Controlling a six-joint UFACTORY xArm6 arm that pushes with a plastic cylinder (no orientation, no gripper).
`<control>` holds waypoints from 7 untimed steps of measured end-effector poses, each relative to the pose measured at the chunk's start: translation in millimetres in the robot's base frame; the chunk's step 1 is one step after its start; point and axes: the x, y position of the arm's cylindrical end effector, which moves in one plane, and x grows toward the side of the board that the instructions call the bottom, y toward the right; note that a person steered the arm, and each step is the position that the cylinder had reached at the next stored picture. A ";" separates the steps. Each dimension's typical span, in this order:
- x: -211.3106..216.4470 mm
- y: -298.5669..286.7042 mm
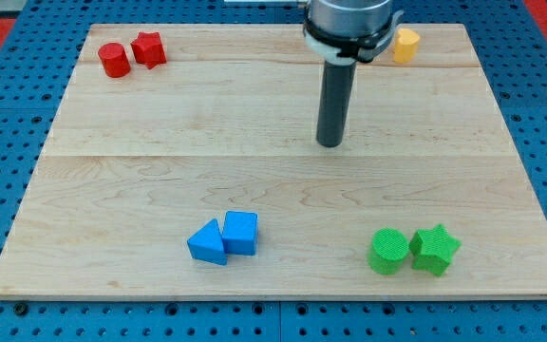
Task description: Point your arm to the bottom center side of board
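Camera view shows my tip [330,143] on bare wooden board [112,171], touching no block; it has no jaws, so it grips nothing. The bottom center of the board is below it, between the blue triangle block [207,244] with the blue cube [240,232] and the green round block [387,252] with the green star block [434,249]. Drifting sideways on the way down could bump those blocks. I see no writing.

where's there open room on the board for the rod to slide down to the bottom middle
Free: the gap at the bottom edge between the blue blocks and the green blocks, straight below my tip. The view's left middle is bare too. Crowded: top corners, by the red blocks and the yellow block.
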 end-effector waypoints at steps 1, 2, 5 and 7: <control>5.6 -25.6; 5.6 -26.6; 54.9 -27.0; 126.3 -45.7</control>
